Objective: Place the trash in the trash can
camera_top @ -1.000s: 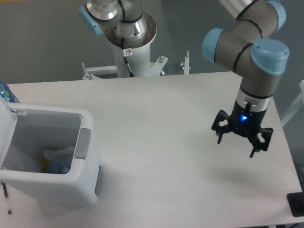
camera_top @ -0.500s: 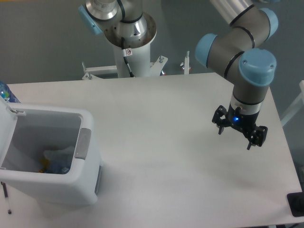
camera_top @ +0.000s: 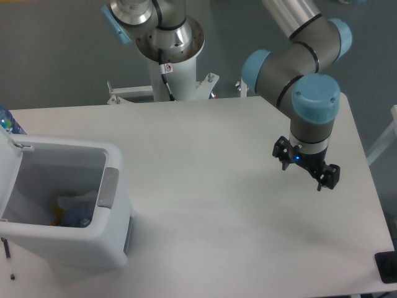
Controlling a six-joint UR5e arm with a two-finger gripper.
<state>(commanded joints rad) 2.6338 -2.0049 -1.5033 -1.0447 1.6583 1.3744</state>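
On a matte white table (camera_top: 205,205) backed by a grey-blue wall, the trash can (camera_top: 74,239) stands at the left edge: a white, round-cornered plastic bin with a grey handle panel (camera_top: 108,187) and its lid (camera_top: 7,162) tipped open. Pale crumpled trash (camera_top: 74,208) lies on its floor; individual pieces cannot be told apart. Well apart, above the table's right side, hangs the black two-finger gripper (camera_top: 306,171), fingers spread and holding nothing, a blue light glowing at its wrist. Smooth grey arm segments carry light-blue caps.
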